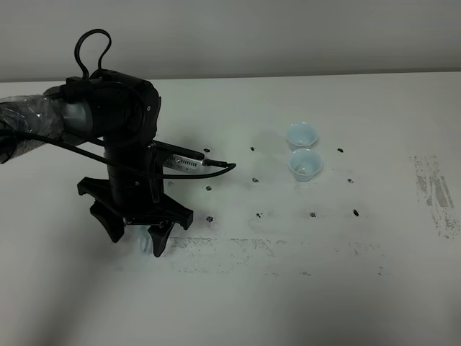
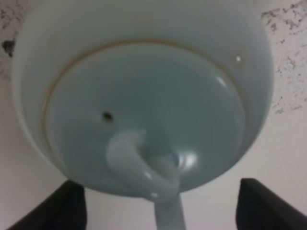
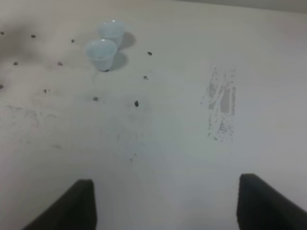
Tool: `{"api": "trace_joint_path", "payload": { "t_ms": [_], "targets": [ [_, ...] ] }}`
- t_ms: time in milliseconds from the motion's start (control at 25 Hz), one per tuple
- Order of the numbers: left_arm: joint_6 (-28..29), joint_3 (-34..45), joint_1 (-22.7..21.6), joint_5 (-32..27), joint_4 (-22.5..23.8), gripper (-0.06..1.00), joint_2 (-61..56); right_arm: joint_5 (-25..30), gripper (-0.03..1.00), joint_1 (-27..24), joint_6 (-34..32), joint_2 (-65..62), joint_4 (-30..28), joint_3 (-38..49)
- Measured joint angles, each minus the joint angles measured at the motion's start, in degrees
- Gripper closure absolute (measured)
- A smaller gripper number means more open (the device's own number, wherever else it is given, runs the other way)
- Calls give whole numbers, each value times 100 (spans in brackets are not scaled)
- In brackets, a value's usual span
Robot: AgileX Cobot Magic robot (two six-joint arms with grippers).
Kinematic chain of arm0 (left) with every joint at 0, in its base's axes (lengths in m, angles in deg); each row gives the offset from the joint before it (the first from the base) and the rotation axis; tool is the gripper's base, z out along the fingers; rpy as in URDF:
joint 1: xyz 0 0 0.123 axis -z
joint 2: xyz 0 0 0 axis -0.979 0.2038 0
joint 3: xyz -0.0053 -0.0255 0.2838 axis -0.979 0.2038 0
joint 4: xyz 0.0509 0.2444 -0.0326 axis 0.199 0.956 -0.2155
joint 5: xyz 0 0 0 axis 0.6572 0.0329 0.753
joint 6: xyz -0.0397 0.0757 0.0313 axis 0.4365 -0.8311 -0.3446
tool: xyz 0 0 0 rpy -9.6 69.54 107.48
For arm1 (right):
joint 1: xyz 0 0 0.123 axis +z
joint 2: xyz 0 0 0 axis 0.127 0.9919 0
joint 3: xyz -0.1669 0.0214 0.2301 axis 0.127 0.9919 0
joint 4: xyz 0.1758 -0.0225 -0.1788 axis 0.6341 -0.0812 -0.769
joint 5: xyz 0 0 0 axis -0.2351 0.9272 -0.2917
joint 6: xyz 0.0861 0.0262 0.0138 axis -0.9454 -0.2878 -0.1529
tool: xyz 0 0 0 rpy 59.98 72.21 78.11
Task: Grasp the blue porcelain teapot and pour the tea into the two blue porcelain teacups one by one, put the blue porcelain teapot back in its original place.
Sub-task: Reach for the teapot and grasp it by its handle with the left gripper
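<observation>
- The left gripper [image 2: 162,205] hangs over the blue porcelain teapot [image 2: 144,72] with its jaws released. Its two dark fingers [image 2: 57,208] stand wide apart on either side of the pot's loop handle [image 2: 165,191] and touch nothing.
- The step in hand looks like the first one, taking hold of the teapot; no pouring has begun.
- The teapot sits upright on the white table [image 1: 360,288]. Its domed lid [image 2: 144,105] is on, with a small vent hole [image 2: 107,115] showing. In the high view the arm hides nearly all of it.
- The next move likely calls for the jaws to clamp squarely on the handle, then a level lift so that the lid stays seated.
- The two blue porcelain teacups stand well apart from the pot, at about two o'clock of it in the high view. The far cup [image 1: 302,134] is just at twelve o'clock of the near cup [image 1: 305,164]. No reddish-brown tea shows in either.
- The right gripper [image 3: 165,203] is released and empty, over bare table.
</observation>
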Motion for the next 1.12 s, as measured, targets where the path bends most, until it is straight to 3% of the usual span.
{"api": "trace_joint_path", "payload": {
  "t_ms": [280, 1120],
  "targets": [
    [11, 0, 0, 0, -52, 47, 0, 0, 38, 0, 0, 0, 0, 0],
    [127, -7, 0, 54, -242, 48, 193, 0, 38, 0, 0, 0, 0, 0]
  ]
}}
